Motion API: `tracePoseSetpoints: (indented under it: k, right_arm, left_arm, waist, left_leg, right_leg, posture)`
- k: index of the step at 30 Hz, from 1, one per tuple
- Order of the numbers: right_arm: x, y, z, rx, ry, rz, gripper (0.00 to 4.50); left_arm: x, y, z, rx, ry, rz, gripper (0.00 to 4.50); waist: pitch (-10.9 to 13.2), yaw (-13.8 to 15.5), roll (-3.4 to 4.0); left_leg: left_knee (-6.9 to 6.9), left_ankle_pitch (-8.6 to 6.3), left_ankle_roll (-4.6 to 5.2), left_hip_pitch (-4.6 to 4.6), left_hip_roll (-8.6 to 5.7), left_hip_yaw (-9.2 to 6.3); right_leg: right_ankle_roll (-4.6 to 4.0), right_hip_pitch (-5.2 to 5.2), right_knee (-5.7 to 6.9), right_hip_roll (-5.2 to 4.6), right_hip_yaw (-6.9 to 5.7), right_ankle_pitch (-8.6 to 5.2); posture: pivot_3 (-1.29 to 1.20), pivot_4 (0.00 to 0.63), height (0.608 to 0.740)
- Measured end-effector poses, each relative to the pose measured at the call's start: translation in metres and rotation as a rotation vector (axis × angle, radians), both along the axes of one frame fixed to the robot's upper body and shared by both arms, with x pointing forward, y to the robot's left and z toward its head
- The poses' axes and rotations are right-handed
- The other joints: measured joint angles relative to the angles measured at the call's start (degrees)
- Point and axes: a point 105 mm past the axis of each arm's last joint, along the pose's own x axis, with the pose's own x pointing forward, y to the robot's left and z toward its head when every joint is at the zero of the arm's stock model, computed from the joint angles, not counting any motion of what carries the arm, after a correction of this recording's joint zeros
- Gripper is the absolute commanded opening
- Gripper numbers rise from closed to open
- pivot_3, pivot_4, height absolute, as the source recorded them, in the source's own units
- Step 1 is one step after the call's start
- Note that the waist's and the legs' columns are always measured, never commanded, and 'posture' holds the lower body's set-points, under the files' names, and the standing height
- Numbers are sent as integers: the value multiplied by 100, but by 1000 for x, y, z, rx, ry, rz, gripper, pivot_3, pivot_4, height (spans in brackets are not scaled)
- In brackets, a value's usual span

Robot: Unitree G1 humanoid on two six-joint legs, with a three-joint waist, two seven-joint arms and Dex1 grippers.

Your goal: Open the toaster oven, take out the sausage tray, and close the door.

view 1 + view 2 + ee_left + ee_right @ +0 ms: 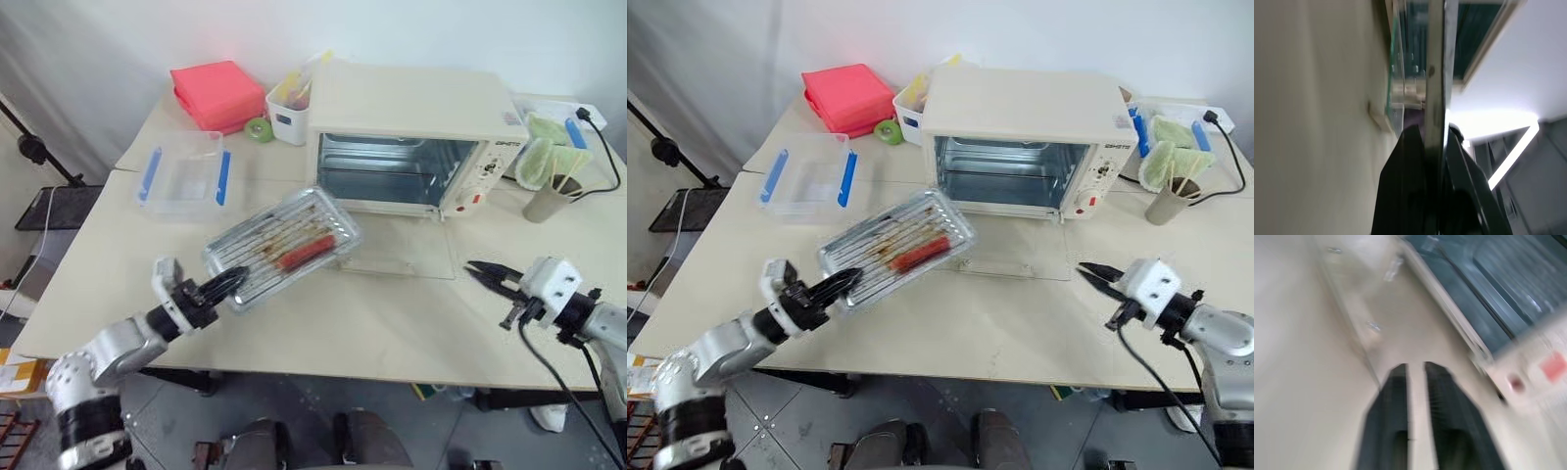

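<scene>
cream-white boxy toaster oven (411,103) with red knob at back of table, cavity bare | its wide glass door (397,250) folded down flat on the tabletop | shallow silvery metal sausage tray (282,245), grease-stained, one red sausage, tilted, lifted before the oven, left of the door

1 toaster oven (411,108), 1 sausage tray (284,247), 1 sausage (306,252), 1 clear box (184,176).
</scene>
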Motion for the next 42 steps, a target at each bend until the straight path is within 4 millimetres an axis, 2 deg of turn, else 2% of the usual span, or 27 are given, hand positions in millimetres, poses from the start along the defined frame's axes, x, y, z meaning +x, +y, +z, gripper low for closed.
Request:
tracePoseSetpoints:
  k: [2, 5, 10, 15, 21, 24, 28, 30, 35, 37, 39, 42]
  right_arm:
    - [1, -6, -14, 19, 85, 0, 13]
    - [6, -3, -27, 34, 158, 33, 13]
    - [24, 5, -37, 87, 220, 60, 13]
    - [32, 14, -38, 162, 249, 103, 13]
    - [33, 22, -39, 213, 269, 140, 13]
    - [36, 26, -29, 307, 230, 135, 13]
    - [46, 14, 23, 555, 19, 77, 13]
    - [46, 11, 52, 602, -70, 83, 13]
    - [45, 19, 98, 711, -142, 131, 13]
    - [34, 25, 102, 634, -128, 172, 171]
    - [19, 33, 90, 487, -77, 227, 557]
    - [-1, 43, 63, 351, 14, 300, 1562]
  left_arm:
    - [-4, 11, -1, -15, -7, 79, 0]
    - [-9, 18, -3, -26, -8, 137, 0]
    - [-16, 15, -8, -25, 15, 206, 0]
    - [-15, 10, -5, -95, 17, 309, 0]
    - [-20, 15, -8, -102, 37, 369, 0]
    - [-21, 17, -9, -103, 38, 377, 0]
    - [-28, 20, -10, -59, 23, 342, 0]
    - [-30, 22, -12, -58, 24, 328, 0]
    - [-33, 24, -14, -51, 14, 282, 0]
    - [-32, 19, -13, -39, 7, 234, 0]
    - [-30, 9, -14, -3, 19, 147, 0]
    - [-26, -8, -12, 58, 18, 11, 0]
  waist:
    - [0, 9, 0]
    - [0, 5, 1]
    - [0, 10, 1]
    - [1, 27, 4]
    - [1, 17, 4]
    - [1, 11, 4]
    - [3, 9, 8]
    - [3, 17, 8]
    - [2, 17, 6]
    - [3, 35, 8]
    - [3, 95, 8]
    - [3, 132, 8]
  left_leg:
    - [0, 0, 0, 1, 0, -1]
    - [1, -1, 2, 2, -1, 1]
    - [-1, -2, 3, 2, -1, 0]
    - [1, -4, 6, 1, -2, -2]
    - [-3, -5, 7, 3, -1, -7]
    - [-3, -5, 6, 4, 0, -8]
    - [-6, -6, 4, -2, 0, -10]
    - [-8, -7, 4, -1, 0, -14]
    - [-12, -9, 2, -6, 0, -28]
    - [-18, -9, 2, -12, 0, -38]
    - [-18, -9, 1, -17, -4, -72]
    - [-18, -12, -3, -11, -8, -96]
  right_leg:
    - [-4, 0, 0, 0, 0, -2]
    - [-4, 2, -2, -1, 2, -2]
    - [-4, 3, -5, 0, 1, -2]
    - [-3, 11, -17, -1, -2, -1]
    - [-3, 19, -30, 1, -6, -1]
    - [-4, 19, -29, 4, -7, -1]
    - [-4, 13, -30, 4, -7, -1]
    - [-4, 18, -37, 4, -12, -1]
    - [-6, 20, -46, 1, -25, 0]
    - [-6, 22, -57, 1, -34, 0]
    - [-7, 40, -76, 2, -41, -1]
    - [-7, 69, -93, 1, -48, -1]
  posture:
    - [0, 150, 740]
    - [0, 150, 740]
    - [0, 150, 740]
    - [0, 150, 740]
    - [0, 150, 740]
    - [0, 150, 740]
    - [0, 150, 740]
    - [0, 150, 740]
    - [0, 150, 740]
    - [0, 150, 740]
    - [0, 150, 740]
    - [0, 150, 740]
